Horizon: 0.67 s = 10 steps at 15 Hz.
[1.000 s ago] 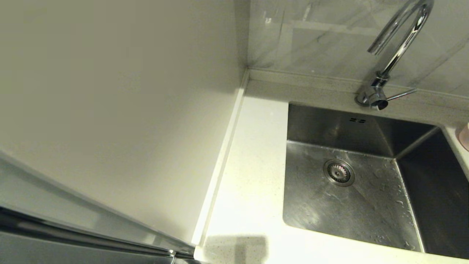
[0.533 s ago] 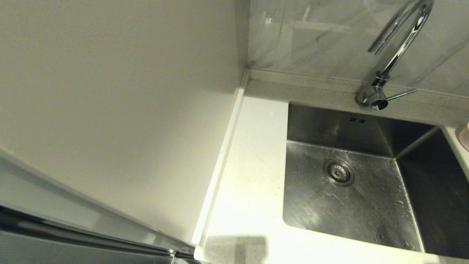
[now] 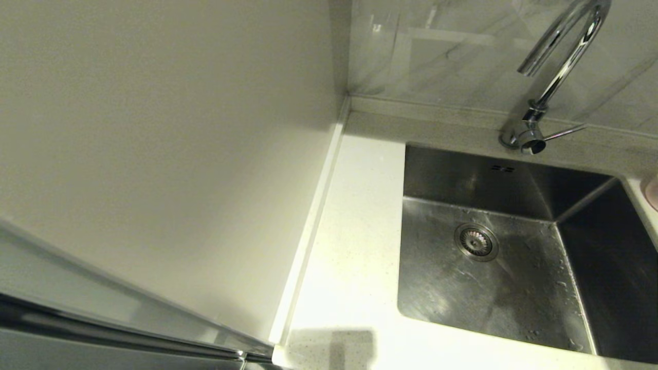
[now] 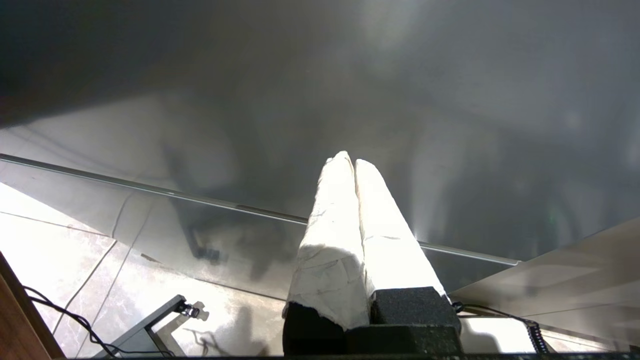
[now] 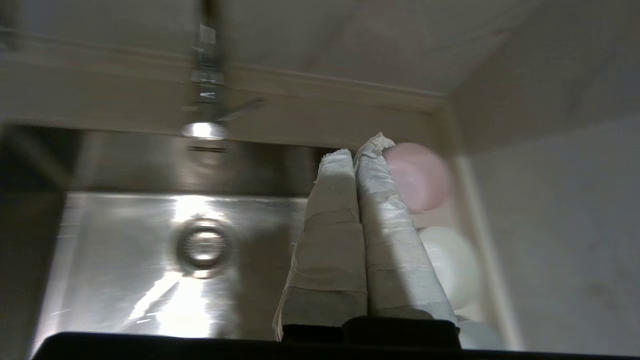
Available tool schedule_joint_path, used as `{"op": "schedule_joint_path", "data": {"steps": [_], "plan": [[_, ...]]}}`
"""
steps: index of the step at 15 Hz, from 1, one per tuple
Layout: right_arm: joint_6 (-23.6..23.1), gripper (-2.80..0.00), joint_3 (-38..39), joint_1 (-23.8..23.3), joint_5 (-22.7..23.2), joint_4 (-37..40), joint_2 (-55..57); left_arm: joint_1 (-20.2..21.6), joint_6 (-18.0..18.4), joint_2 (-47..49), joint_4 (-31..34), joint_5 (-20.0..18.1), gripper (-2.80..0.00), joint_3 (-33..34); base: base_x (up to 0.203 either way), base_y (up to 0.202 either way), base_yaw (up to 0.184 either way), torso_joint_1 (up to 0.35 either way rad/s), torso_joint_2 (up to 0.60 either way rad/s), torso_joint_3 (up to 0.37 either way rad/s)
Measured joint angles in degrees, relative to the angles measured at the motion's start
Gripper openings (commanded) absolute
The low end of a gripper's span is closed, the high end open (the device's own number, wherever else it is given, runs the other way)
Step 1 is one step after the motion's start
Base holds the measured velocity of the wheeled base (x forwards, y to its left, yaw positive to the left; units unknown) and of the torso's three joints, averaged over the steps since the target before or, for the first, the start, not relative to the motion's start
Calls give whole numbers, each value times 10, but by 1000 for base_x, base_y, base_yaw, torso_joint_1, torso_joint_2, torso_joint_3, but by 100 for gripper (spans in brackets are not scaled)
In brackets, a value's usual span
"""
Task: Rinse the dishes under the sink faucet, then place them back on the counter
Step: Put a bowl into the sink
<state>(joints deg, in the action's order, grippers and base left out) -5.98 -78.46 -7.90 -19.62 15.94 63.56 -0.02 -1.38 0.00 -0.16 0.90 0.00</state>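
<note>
We count three small round shallow bowls in the right wrist view: one pale pink bowl (image 5: 420, 175), one white bowl (image 5: 447, 265) next to it, and a sliver of a third pale bowl (image 5: 477, 336) at the picture's edge. They sit in a row on the white speckled stone-like counter (image 3: 354, 246), on the narrow strip between the rectangular brushed stainless steel sink (image 3: 493, 288) and a plain off-white side panel (image 5: 550, 240). From the head view only a pink edge (image 3: 653, 192) shows at the far right of the counter, so we cannot count them there.

There is one sink, with one round strainer drain (image 3: 476, 241) and two small overflow slots (image 3: 501, 168), and one tall shiny chrome gooseneck faucet (image 3: 558, 72) with a thin side lever behind it. Water droplets speckle the basin floor.

The right claw (image 5: 362, 147) hovers over the right edge of the sink with its two tape-wrapped fingers pressed together on nothing. The pink bowl lies just beyond and beside its tips, apart from them (whether at a lower level we cannot judge exactly), and the white bowl lies alongside the fingers.

The left claw (image 4: 348, 160) hangs away from the counter, above a tiled floor (image 4: 60, 250), fingers likewise clenched and holding nothing.
</note>
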Motion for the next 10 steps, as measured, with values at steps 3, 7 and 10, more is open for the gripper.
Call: {"op": "schedule_joint_path", "data": {"steps": [3,7,10], "plan": [[-14,-280,-103,-102,118,145,86,0,0,0,0,0,-280,0,0,0,0,0,0,0],[-17,-280,-165,-277,364,254,163,0,0,0,0,0,-280,0,0,0,0,0,0,0],[-18,-280,-203,-377,520,261,238,0,0,0,0,0,-280,0,0,0,0,0,0,0]]}}
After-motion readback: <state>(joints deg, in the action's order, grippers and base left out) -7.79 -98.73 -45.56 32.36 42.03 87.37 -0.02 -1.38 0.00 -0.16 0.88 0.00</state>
